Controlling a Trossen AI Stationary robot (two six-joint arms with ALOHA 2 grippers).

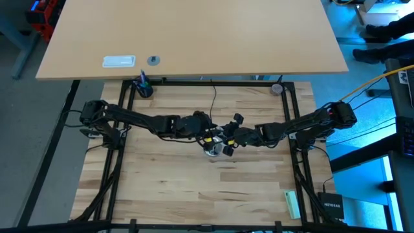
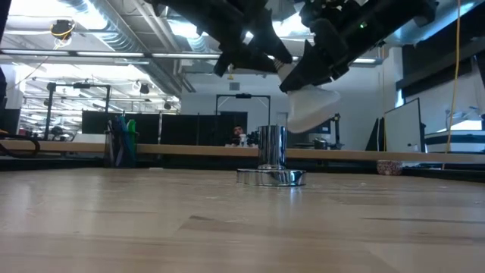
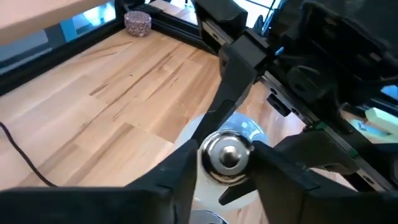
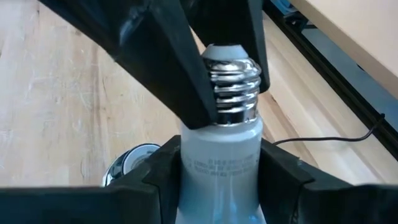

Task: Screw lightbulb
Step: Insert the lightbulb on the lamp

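The white lightbulb (image 2: 311, 106) hangs tilted in the air above the silver socket (image 2: 271, 155). The socket stands upright on its round foot at the table's middle, with its thin black cord (image 1: 213, 103) running to the far edge. Both grippers meet over it. My left gripper (image 3: 227, 158) is shut on the bulb's silver screw base. My right gripper (image 4: 219, 165) is shut on the bulb's white neck. The globe end lies back between the right fingers and shows in the low and left wrist views. My left gripper pinches the bulb's threaded screw base (image 4: 233, 87) between its two fingers (image 4: 180, 81), coming from the table's left; the base's end contact (image 3: 228, 152) faces its wrist. The bulb is lifted clear of the socket. My right gripper pinches the bulb's white neck (image 4: 219, 155), just behind the threads, between its two fingers (image 4: 283, 171). It comes from the table's right and lies along the bulb. The bulb sits tilted, base up toward the left arm, globe lower (image 2: 312, 110), clear of the socket.
A pen cup (image 1: 143, 87) stands at the far left corner and a small pot (image 1: 277, 88) at the far right. A green object (image 1: 292, 204) lies near the right front. Black frame rails (image 1: 194, 82) border the table. Bare wood lies toward the near edge.
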